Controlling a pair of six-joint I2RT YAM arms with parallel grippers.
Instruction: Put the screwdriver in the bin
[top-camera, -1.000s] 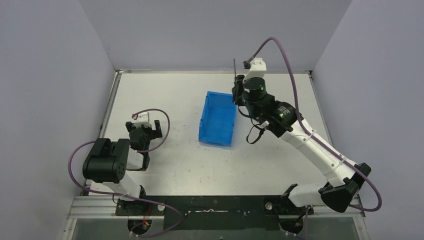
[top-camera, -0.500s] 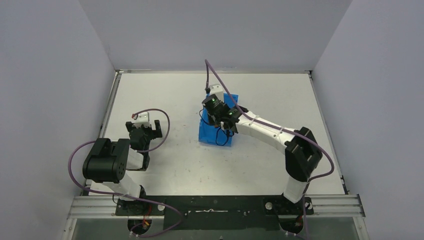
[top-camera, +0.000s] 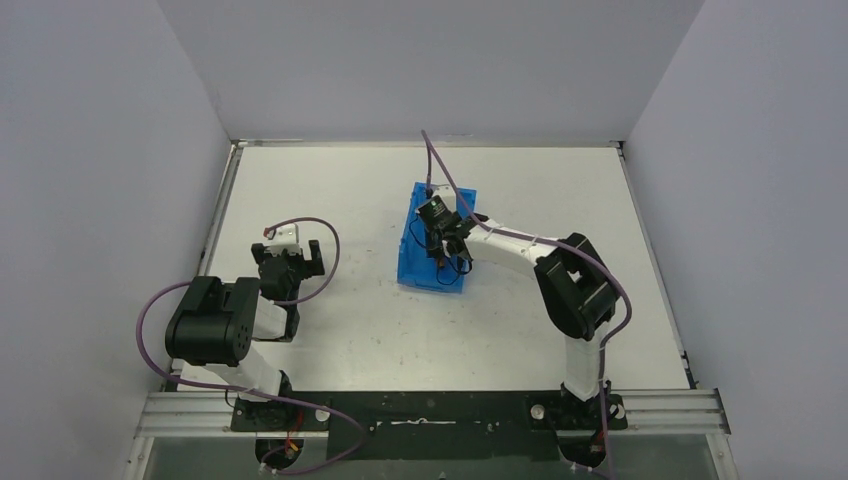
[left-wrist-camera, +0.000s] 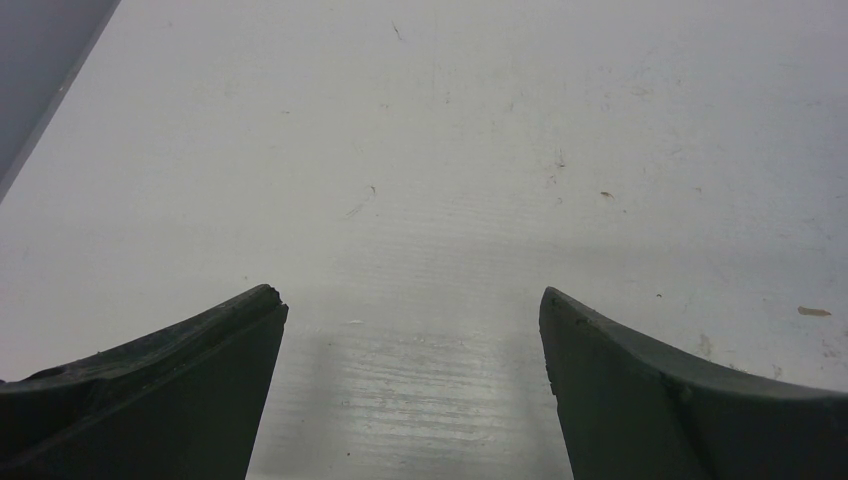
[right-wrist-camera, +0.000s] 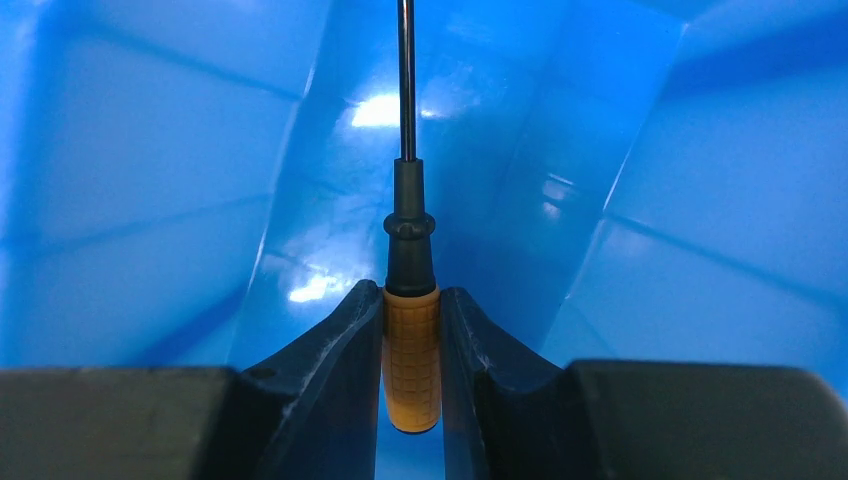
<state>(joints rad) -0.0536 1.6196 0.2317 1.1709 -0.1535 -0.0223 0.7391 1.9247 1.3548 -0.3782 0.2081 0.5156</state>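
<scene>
The blue bin (top-camera: 420, 240) stands mid-table. My right gripper (top-camera: 440, 248) reaches down inside it; the arm covers much of the bin. In the right wrist view the gripper (right-wrist-camera: 412, 300) is shut on the orange handle of the screwdriver (right-wrist-camera: 411, 350). Its black collar and thin shaft point straight ahead over the bin's blue floor and walls (right-wrist-camera: 700, 200). The screwdriver itself is hidden in the top view. My left gripper (top-camera: 300, 258) is open and empty over bare table to the left; its fingers (left-wrist-camera: 180, 380) stand wide apart.
The white table (top-camera: 330, 190) is enclosed by grey walls at the back and both sides. A metal rail runs along the near edge by the arm bases. Purple cables loop off both arms.
My right arm has swung from behind the bin's far right corner to over the bin and lowered the held screwdriver inside it. The left arm has not moved.
</scene>
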